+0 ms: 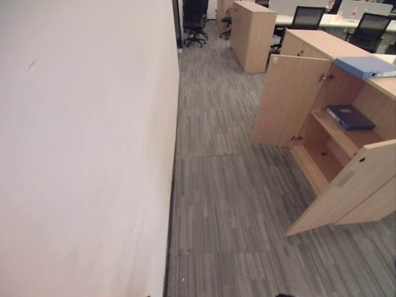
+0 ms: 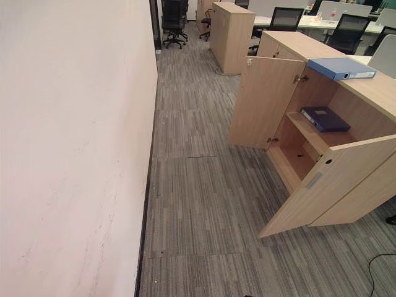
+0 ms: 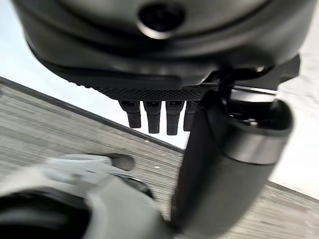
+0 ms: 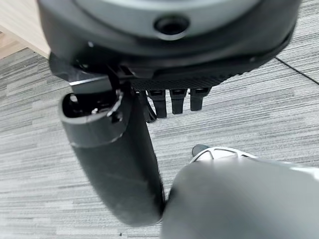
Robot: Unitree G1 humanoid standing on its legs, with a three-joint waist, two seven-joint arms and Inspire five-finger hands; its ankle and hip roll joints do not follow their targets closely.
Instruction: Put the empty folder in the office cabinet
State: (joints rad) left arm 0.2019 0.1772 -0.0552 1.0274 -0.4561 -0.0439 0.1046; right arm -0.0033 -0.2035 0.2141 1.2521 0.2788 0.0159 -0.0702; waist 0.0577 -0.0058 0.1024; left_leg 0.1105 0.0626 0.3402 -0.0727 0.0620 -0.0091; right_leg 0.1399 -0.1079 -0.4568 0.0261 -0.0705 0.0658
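A: Where's the blue folder (image 2: pixel 341 67)?
B: Flat on top of the open office cabinet (image 2: pixel 322 179).
A: Hands?
B: Left hand (image 3: pixel 159 117) and right hand (image 4: pixel 172 102) hang with straight fingers, empty. I'd approach squarely and grasp its overhanging edge.

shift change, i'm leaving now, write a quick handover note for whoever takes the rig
Left hand: open, fingers straight, holding nothing, hanging by the white wall.
Right hand: open, holding nothing, hanging over the carpet.
Office cabinet: to the robot's right, both doors open.
Light blue folder: lying flat on the cabinet top.
Dark blue folder: lying on the upper shelf inside.
Done: doors are open. Cannot tell whether either folder is the empty one.
Left: if it is the light blue one, pick it up and shelve it.
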